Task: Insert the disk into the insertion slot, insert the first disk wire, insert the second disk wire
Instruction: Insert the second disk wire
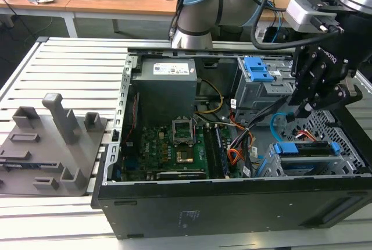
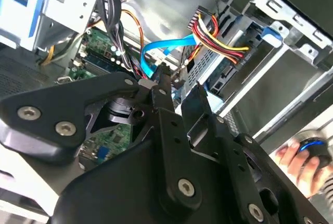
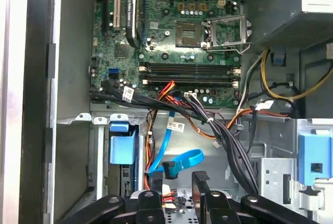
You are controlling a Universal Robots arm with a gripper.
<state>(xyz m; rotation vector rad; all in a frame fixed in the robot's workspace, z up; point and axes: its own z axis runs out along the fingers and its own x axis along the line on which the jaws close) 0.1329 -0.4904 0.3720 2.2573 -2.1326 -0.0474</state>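
Nearest me is the black front wall of the open computer case (image 1: 232,203), which lies on a slatted table (image 1: 64,70). Just behind that wall, at the exterior view's right, the disk (image 1: 303,149) sits flat inside the insertion slot (image 1: 265,166), with its blue carrier showing along the top. Orange, red and yellow strands of the first disk wire (image 2: 221,39) run close by the cage; I cannot tell whether its plug is seated.

Above the disk hangs the gripper (image 1: 301,110), reaching down into the case. The second disk wire (image 3: 182,157) curls in 1 loop just beside it, its dark plug close against the gripper's tip. The gripper is part open, not clenched on that plug.

Further in stand the green motherboard (image 1: 174,145), the taller bay with its blue latch (image 1: 257,70) and the grey power supply (image 1: 165,90). A grey fixture block (image 1: 52,139) rests on the table at the exterior view's left.
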